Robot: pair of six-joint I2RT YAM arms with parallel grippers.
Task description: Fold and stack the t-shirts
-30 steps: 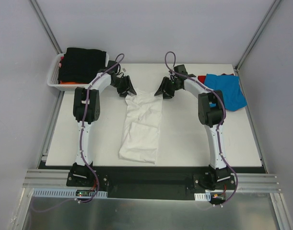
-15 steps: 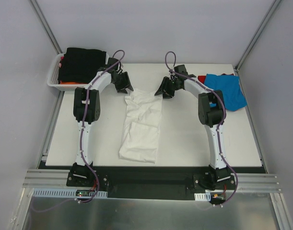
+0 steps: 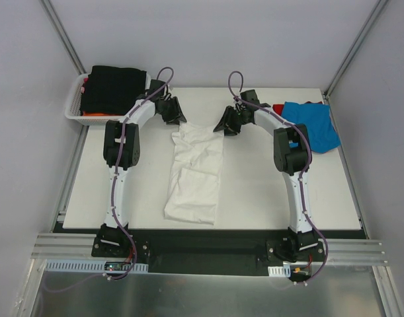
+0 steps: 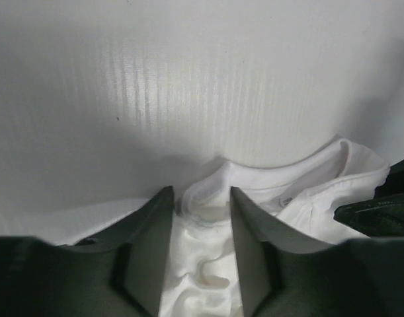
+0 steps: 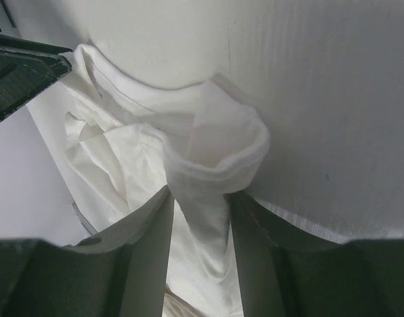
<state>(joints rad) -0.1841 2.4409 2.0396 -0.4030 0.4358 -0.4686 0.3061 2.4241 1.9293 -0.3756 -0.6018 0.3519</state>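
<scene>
The overhead view is bright, even and sharp, with faint soft shadows on the table. In the left wrist view streaky glare fills the upper centre, grey shadow crosses the middle, and the left fingers at the bottom are dark and blurred. In the right wrist view the white t-shirt is nearly washed out, the right fingers unfocused.

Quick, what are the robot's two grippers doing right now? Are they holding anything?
Left gripper: the white cotton t-shirt lies between its jaws; grip cannot be told.
Right gripper: closing on a bunch of that t-shirt.
</scene>
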